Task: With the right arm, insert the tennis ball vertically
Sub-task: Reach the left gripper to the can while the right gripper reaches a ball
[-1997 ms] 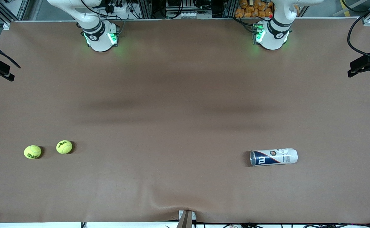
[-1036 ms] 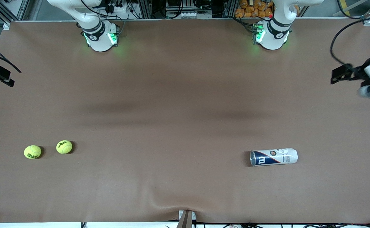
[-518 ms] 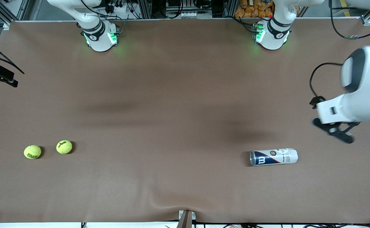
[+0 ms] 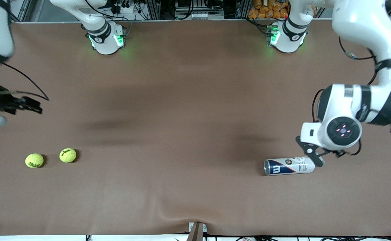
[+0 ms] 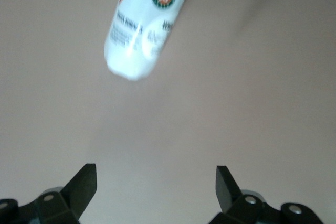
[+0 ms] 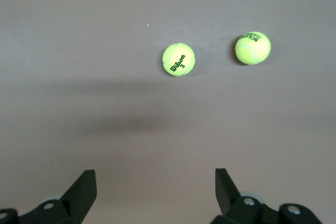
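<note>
The right tool [image 6: 155, 173] hangs over the bench [image 4: 188, 110] at the right arm's end, its fingers spread wide and nothing between them. Two tennis balls [image 4: 34, 160] [image 4: 68, 155] rest just beside each other on the bench, nearer the front camera than the spot under that tool. They are well apart from the tennis ball can [image 4: 289, 166].

The can lies on its side toward the left arm's end, its long axis along the bench's length and its dark end turned toward the balls. A vertical insertion is judged to need the can stood up first. The left tool [image 5: 156, 167] is spread wide, empty, and over the can's white end, so that arm is the nearer one.

In the front view the right tool is blurred and partly cut off. Whether the can's dark end is open, or anything is inside, cannot be told.
</note>
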Robot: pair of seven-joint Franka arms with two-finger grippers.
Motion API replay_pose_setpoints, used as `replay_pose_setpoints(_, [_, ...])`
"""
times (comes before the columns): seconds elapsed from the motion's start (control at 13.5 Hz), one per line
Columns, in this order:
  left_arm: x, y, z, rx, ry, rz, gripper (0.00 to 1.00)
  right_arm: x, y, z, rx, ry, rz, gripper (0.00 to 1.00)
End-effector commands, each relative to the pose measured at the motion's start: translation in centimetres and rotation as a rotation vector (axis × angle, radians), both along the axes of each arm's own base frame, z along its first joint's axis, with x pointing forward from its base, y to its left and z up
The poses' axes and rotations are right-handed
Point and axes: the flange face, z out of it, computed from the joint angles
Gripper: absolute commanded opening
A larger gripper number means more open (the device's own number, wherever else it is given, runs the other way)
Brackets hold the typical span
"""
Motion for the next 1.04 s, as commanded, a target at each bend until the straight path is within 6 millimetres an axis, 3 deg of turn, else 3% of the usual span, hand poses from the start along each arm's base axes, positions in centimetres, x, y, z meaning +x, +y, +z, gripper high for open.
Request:
replay_pose_setpoints(0.0, [1.5,-0.9,-4.0,-0.001,0.001,-0.142,1.0,1.8,-0.2,-5.4,0.0,0.027,-0.001,1.0])
replay_pose_setpoints(0.22, [1.9,-2.8,-7.1,-0.007,-0.007,-0.201,1.0,2.9,-0.8,-11.9,-0.011,0.003,-0.007,1.0])
replay_pose_setpoints(0.44, [2.5,-3.6,-9.5,-0.025,-0.04,-0.245,1.0,3.4,-0.9,-16.8,-0.02,-0.052,-0.005,1.0])
replay_pose_setpoints(0.67, [2.5,-5.6,-11.7,-0.041,-0.046,-0.35,1.0,3.2,-1.2,-20.6,-0.014,-0.095,-0.008,1.0])
replay_pose_setpoints(0.96, [2.1,-6.6,-14.5,-0.013,-0.032,-0.383,1.0,2.7,-2.0,-25.7,-0.041,-0.183,0.043,1.0])
